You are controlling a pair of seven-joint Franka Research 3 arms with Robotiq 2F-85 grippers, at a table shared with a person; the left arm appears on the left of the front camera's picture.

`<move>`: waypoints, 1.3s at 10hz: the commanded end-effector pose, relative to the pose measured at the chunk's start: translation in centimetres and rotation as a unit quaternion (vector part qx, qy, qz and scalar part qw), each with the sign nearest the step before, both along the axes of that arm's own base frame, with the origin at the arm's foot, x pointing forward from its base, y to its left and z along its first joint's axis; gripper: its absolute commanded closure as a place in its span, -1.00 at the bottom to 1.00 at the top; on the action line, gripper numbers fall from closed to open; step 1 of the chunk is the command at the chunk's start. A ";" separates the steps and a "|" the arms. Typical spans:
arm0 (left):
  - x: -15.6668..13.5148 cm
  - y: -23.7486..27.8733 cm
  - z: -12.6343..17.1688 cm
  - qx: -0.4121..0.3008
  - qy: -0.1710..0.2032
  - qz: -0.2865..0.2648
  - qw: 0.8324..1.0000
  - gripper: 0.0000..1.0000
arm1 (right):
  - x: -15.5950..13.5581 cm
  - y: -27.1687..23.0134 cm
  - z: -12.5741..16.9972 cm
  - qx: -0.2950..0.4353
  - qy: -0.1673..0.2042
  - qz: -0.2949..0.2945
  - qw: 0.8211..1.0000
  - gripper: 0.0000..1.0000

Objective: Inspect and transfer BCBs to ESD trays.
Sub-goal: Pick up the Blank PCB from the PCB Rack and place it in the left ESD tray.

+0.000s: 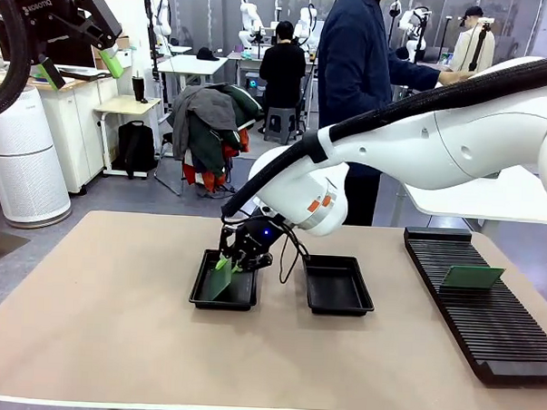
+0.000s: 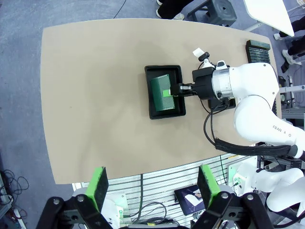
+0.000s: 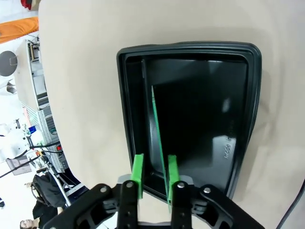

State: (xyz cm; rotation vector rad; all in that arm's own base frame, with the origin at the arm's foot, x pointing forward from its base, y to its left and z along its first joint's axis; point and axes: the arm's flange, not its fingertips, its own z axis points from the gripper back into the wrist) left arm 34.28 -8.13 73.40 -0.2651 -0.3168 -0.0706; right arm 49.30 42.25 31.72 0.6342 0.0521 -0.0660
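Note:
A green BCB (image 1: 218,281) leans on edge inside the left ESD tray (image 1: 204,295). My right gripper (image 1: 227,263) reaches down into that tray. In the right wrist view the BCB (image 3: 156,114) shows edge-on, resting against one finger (image 3: 172,174). A gap separates it from the other finger, so my right gripper (image 3: 155,160) stands open around it. From above, the BCB (image 2: 161,90) lies tilted in the tray (image 2: 153,112). The second ESD tray (image 1: 337,305) holds nothing. My left gripper (image 1: 80,68) hangs high at the upper left, open (image 2: 153,180) and holding nothing.
A long black slotted rack (image 1: 486,337) lies along the table's right side with another green board (image 1: 470,277) standing in it. A person in dark blue stands behind the far edge. Bare table spreads at the left and front.

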 end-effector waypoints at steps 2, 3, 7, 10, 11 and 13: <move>0.0 0.0 -0.1 0.000 0.001 0.001 1.000 -1.00 | 0.7 0.6 1.8 -0.046 0.013 0.007 0.999 0.14; 0.0 0.0 -0.1 0.000 0.001 0.001 1.000 -1.00 | 0.8 0.7 2.6 -0.068 0.016 0.014 0.997 0.00; 0.0 0.0 -0.1 0.000 0.001 0.001 1.000 -1.00 | 1.1 1.9 6.4 -0.163 0.028 0.044 0.985 -0.32; 0.0 0.0 -0.1 0.000 0.001 0.001 1.000 -1.00 | 0.4 1.4 10.8 -0.230 0.021 0.057 0.971 -1.00; 0.0 0.0 -0.1 0.000 0.001 0.001 1.000 -1.00 | 0.3 1.2 12.0 -0.253 0.022 0.063 0.965 -1.00; 0.0 0.0 -0.1 0.000 0.001 0.001 1.000 -1.00 | 0.2 0.7 13.9 -0.282 0.024 0.064 0.957 -1.00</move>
